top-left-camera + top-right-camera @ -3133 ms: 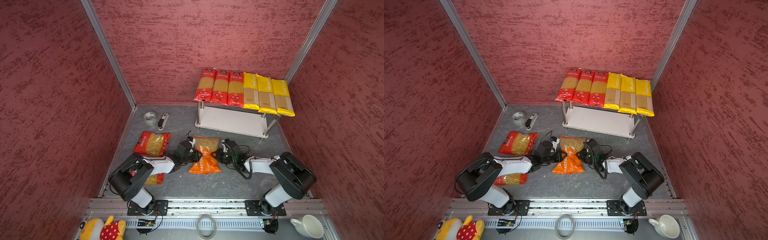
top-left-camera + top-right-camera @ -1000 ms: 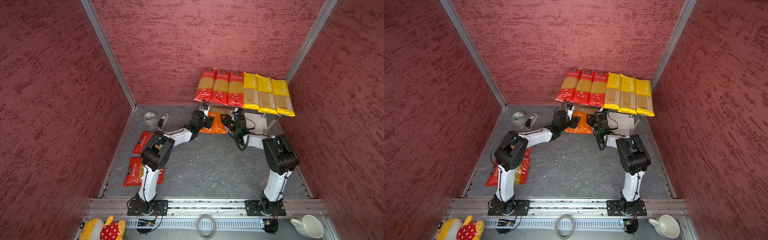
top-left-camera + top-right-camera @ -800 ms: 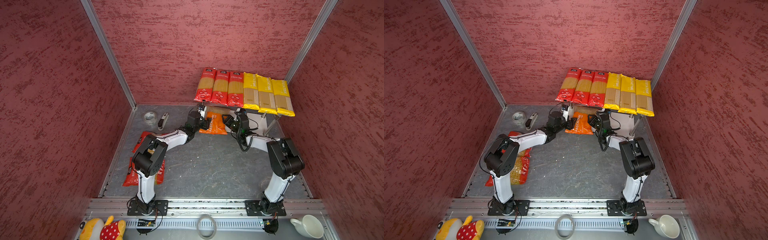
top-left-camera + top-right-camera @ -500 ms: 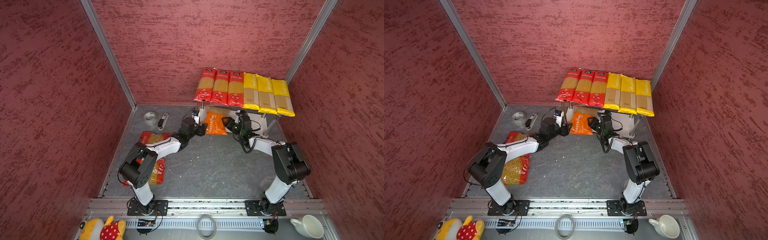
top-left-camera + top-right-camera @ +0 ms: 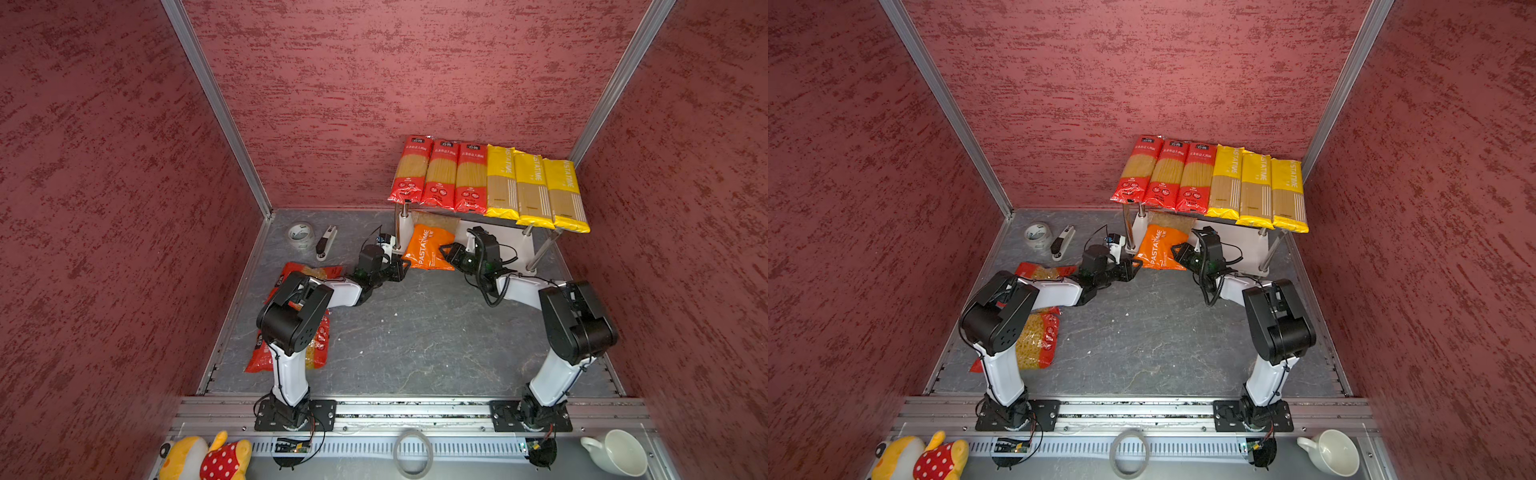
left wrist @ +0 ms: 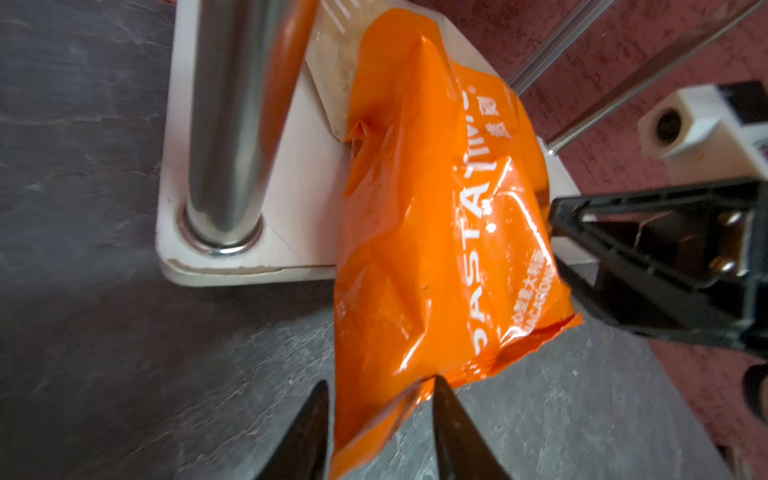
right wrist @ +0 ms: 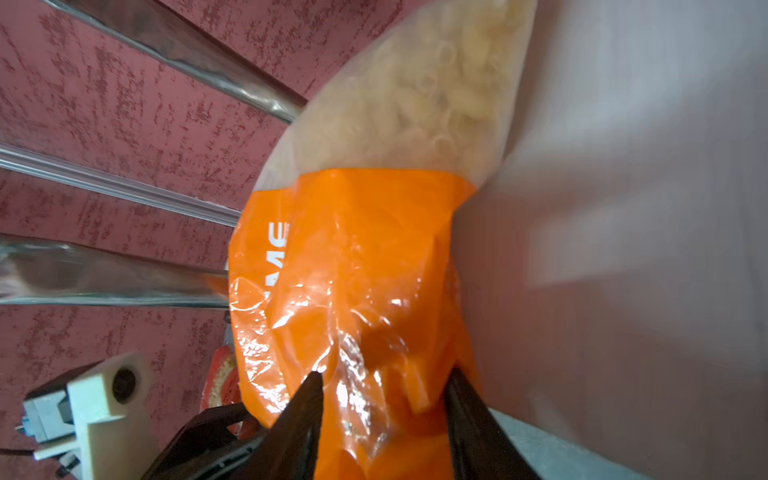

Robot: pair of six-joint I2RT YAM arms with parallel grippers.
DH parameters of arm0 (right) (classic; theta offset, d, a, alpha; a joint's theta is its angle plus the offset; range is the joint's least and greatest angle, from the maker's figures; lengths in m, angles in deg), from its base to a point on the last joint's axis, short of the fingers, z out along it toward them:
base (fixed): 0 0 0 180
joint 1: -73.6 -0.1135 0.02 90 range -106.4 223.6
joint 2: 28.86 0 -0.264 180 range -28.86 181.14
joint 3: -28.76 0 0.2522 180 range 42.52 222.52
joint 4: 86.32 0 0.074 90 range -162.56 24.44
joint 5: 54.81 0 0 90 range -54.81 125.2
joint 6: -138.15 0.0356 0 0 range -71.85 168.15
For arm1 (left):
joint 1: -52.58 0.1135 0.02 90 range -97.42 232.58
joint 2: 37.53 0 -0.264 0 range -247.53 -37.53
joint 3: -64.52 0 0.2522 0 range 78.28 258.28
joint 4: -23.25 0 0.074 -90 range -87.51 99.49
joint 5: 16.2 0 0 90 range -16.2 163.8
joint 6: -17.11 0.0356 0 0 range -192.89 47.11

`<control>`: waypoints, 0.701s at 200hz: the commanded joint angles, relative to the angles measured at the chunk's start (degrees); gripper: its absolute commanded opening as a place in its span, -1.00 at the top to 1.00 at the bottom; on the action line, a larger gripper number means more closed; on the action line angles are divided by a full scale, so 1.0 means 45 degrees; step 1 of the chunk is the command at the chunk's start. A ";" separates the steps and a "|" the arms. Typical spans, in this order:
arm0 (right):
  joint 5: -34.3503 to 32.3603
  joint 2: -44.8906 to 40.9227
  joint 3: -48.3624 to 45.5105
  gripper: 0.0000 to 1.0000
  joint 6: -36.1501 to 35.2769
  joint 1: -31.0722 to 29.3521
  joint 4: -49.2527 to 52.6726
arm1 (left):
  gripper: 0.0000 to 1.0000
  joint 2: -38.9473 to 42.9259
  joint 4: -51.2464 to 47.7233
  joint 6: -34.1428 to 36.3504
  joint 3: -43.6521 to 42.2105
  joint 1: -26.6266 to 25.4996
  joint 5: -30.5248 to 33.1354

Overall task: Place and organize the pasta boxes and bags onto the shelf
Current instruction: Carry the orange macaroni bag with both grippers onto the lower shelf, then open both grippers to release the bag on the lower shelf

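Both arms stretched low toward 12 o'clock, left gripper [image 5: 402, 266] and right gripper [image 5: 445, 250] straddling orange bag [image 5: 428, 248] ends, grip unclear

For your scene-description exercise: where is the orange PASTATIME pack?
In both top views the orange PASTATIME pack sits partly on the lower tier of the shelf, left end, between the left hand and right hand.

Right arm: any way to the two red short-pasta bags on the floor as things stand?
Probably not. The right tool is clamped on the orange PASTATIME bag at the shelf; the far red bag and near red bag lie leftward, partly under the left arm.
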 commanded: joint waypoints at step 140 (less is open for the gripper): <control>0.2284 0.2232 0.2601 0.57 0.1188 -0.0256 -0.0709 | 0.54 -0.0445 0.0018 0.0393 0.1242 -0.0179 -0.0438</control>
